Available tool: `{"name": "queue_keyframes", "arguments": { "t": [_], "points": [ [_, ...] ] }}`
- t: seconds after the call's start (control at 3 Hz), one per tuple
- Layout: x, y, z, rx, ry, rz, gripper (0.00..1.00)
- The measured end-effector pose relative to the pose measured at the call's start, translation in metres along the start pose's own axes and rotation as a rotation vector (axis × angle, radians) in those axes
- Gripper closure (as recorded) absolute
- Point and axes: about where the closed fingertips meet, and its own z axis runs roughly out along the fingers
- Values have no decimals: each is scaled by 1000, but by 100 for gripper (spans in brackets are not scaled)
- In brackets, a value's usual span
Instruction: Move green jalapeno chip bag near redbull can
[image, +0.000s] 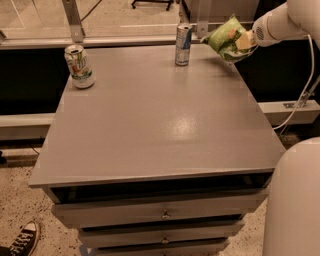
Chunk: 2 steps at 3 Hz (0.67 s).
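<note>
- Over the far right corner of the grey table (150, 125), the camera view shows the gripper (245, 41) clamped on the right end of the green jalapeno chip bag (224, 37), holding it in the air, clear of the tabletop.
- The bag hangs tilted, its left end pointing toward the redbull can (183, 45), which stands upright on the table near the far edge. Bag and can are near each other but apart, the bag to the can's right.
- The white arm (285, 20) reaches in from the upper right corner of the view.
- A shorter white-and-green can (79, 66) stands upright near the far left corner of the table, well apart from the redbull can.
- Below the tabletop, at the near side, drawers (162, 214) with small knobs sit slightly pulled out.
- A white cable (300, 100) runs down beside the table on the right.
- A rounded white part of the robot body (295, 200) fills the near right corner.
- A black sneaker (22, 240) shows on the speckled floor at the near left.
</note>
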Motion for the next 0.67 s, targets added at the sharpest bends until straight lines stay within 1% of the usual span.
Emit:
{"name": "queue_keyframes", "arguments": {
  "t": [0.33,0.67],
  "points": [
    [-4,13,24,-30,-14,30,100],
    [-12,29,41,-65,-29,47,100]
  ]
}}
